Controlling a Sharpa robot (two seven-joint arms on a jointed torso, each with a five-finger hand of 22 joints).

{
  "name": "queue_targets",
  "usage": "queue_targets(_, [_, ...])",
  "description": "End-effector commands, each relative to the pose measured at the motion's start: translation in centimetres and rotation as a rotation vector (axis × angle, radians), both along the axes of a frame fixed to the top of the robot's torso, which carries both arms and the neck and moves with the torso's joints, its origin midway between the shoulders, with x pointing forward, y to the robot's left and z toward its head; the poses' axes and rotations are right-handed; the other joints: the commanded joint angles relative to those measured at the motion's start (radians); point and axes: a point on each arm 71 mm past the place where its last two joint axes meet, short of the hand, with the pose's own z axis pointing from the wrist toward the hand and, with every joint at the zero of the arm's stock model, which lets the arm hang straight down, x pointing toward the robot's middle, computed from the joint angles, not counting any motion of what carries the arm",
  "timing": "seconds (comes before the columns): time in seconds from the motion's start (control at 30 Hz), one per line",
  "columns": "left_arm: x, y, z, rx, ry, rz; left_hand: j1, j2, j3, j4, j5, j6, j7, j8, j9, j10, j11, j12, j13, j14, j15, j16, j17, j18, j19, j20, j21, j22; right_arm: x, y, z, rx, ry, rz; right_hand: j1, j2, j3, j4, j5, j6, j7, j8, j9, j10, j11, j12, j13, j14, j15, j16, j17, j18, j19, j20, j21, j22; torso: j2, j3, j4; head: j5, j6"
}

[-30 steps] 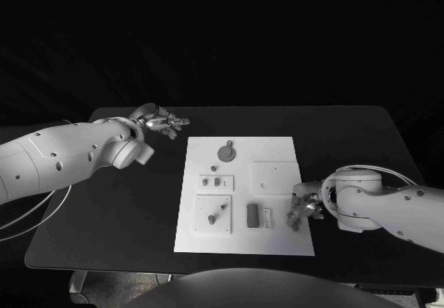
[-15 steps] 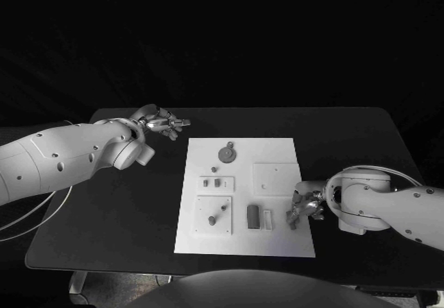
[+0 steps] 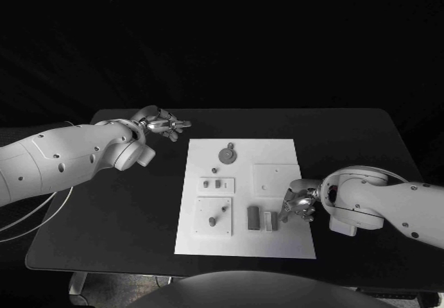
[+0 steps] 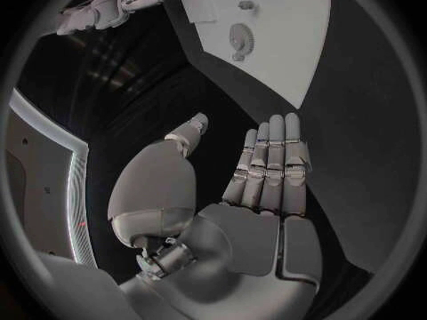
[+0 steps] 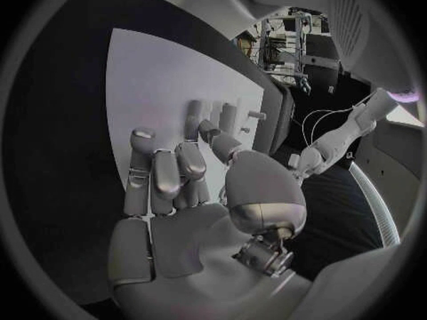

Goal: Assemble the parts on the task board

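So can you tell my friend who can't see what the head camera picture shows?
A white task board with small grey parts lies on a black table. The right robot hand reaches over the board's right edge, and the left robot hand hovers open beyond its far-left corner.

The white left arm (image 3: 65, 157) reaches in from the side with its silver many-fingered left hand (image 3: 165, 122) raised at the far end of its reach, fingers (image 4: 271, 165) held straight and close together with the thumb set apart, holding nothing. The white right arm (image 3: 393, 205) bends in from the other side, its bulky wrist leading to the silver many-fingered right hand (image 3: 299, 204), whose fingers (image 5: 164, 171) are partly curled inward with the thumb alongside. It seems to hold a small grey block, though the fingertips are too small to judge surely from the head view.
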Motion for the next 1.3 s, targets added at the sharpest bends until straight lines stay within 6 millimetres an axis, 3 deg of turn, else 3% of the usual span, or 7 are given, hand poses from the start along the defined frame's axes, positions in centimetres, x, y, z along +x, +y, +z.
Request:
queue_targets(0.03, [0.0, -0.2, 0.1, 0.001, -0.002, -0.011, 0.004, -0.005, -0.002, 0.007, -0.002, -0.008, -0.001, 0.002, 0.000, -0.007, 0.000, 0.001, -0.002, 0.004, 0.000, -0.005, 0.001, 0.013, 0.009, 0.001, -0.006, 0.001, -0.2, 0.4, 0.0, 0.035, 0.024, -0.011, -0.010, -0.017, -0.004, 0.000, -0.003, 0.002, -0.004, -0.006, -0.002, -0.002, -0.002, 0.003, -0.001, -0.001, -0.003, -0.006, -0.001, 0.029, 0.003, -0.001, 0.006, 0.019, 0.000, -0.0001, 0.0000, 0.000, -0.001])
queue_targets(0.57, [0.0, -0.2, 0.1, 0.002, -0.003, -0.008, 0.005, -0.006, -0.002, 0.009, -0.002, -0.008, -0.001, 0.002, 0.001, -0.007, 0.000, 0.001, -0.002, 0.004, 0.000, -0.006, 0.002, 0.013, 0.010, 0.001, -0.007, 0.002, 0.2, 0.5, 0.0, -0.013, -0.023, 0.022, -0.012, -0.019, -0.009, 0.000, -0.004, 0.001, -0.003, -0.006, -0.002, -0.004, -0.001, 0.000, -0.003, -0.003, -0.003, -0.007, -0.004, 0.029, 0.002, 0.000, 0.006, 0.018, 0.000, 0.0002, -0.0006, 0.000, -0.002])
queue_targets(0.63, [0.0, -0.2, 0.1, 0.002, -0.002, -0.010, 0.006, -0.006, -0.003, 0.009, -0.002, -0.008, -0.001, 0.002, 0.001, -0.007, 0.000, 0.001, -0.002, 0.004, 0.000, -0.006, 0.002, 0.013, 0.010, 0.001, -0.007, 0.002, 0.2, 0.1, 0.1, -0.038, -0.056, 0.038, -0.022, -0.027, -0.016, 0.001, -0.004, 0.000, -0.003, -0.006, -0.003, -0.005, 0.000, -0.002, -0.005, -0.004, -0.003, -0.009, -0.007, 0.029, 0.002, 0.002, 0.005, 0.017, 0.000, 0.0001, -0.0002, 0.001, -0.002])
queue_targets(0.77, [0.0, -0.1, 0.1, 0.003, -0.002, -0.006, 0.006, -0.006, -0.003, 0.009, -0.002, -0.008, -0.001, 0.002, 0.001, -0.007, 0.000, 0.001, -0.002, 0.004, 0.000, -0.006, 0.003, 0.013, 0.010, 0.001, -0.007, 0.002, 0.2, -0.4, 0.2, -0.044, -0.070, 0.037, -0.058, -0.064, -0.028, 0.009, -0.002, -0.001, 0.000, -0.007, -0.007, -0.011, 0.003, -0.012, -0.013, -0.008, -0.003, -0.014, -0.016, 0.029, 0.005, 0.006, 0.000, 0.013, 0.000, 0.0005, -0.0003, 0.000, -0.002])
queue_targets(1.07, [0.0, -0.1, 0.1, 0.003, -0.002, -0.008, 0.007, -0.006, -0.003, 0.011, -0.002, -0.008, -0.001, 0.002, 0.001, -0.007, 0.000, 0.001, -0.002, 0.004, 0.000, -0.006, 0.003, 0.013, 0.010, 0.001, -0.007, 0.002, 0.9, -2.1, 0.4, -0.072, -0.119, 0.008, -0.077, -0.081, -0.019, 0.013, -0.001, -0.001, 0.001, -0.008, -0.011, -0.013, 0.003, -0.017, -0.018, -0.007, -0.004, -0.016, -0.018, 0.029, 0.011, 0.006, -0.004, 0.010, 0.000, 0.0010, -0.0006, -0.004, 0.000])
queue_targets(1.3, [0.0, -0.1, 0.1, 0.003, -0.002, -0.006, 0.007, -0.008, -0.004, 0.012, -0.003, -0.008, -0.001, 0.003, 0.001, -0.007, 0.000, 0.002, -0.002, 0.004, 0.000, -0.006, 0.004, 0.013, 0.010, 0.001, -0.007, 0.002, 2.6, -4.1, 1.7, -0.087, -0.192, -0.038, -0.094, -0.117, 0.000, 0.026, -0.001, -0.017, 0.006, -0.016, -0.018, -0.018, 0.009, -0.025, -0.023, -0.007, -0.008, -0.020, -0.022, 0.029, 0.019, 0.005, -0.009, 0.006, 0.000, 0.0014, 0.0002, -0.011, 0.005])
